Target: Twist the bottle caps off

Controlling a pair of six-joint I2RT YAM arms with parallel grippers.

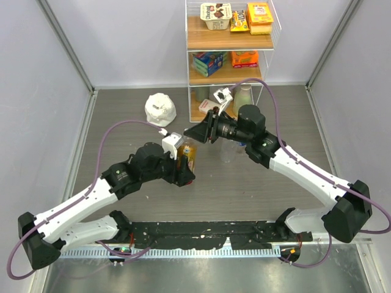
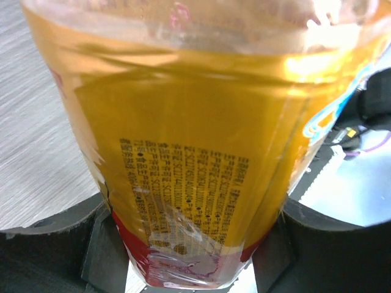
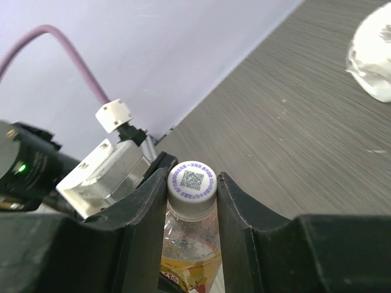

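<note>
The amber bottle [image 1: 187, 160] with the red-and-gold label is held up over mid-table. It fills the left wrist view [image 2: 201, 152]. My left gripper [image 1: 183, 171] is shut on its body, one finger on each side [image 2: 192, 250]. Its white cap [image 3: 192, 180], printed with a QR code, sits on the neck. My right gripper [image 3: 192, 186] is shut on that cap, its fingers [image 3: 146, 207] pressed to both sides; in the top view it comes in from the right [image 1: 199, 133]. A faint clear bottle [image 1: 227, 151] stands by the right arm. The blue-label bottle and the other caps are not clearly visible.
A white lumpy bag [image 1: 160, 108] lies at the back left, also in the right wrist view [image 3: 374, 55]. A wire shelf [image 1: 229, 43] with snack boxes stands at the back, a pale green bottle [image 1: 243, 96] on its lowest level. Grey walls enclose the table.
</note>
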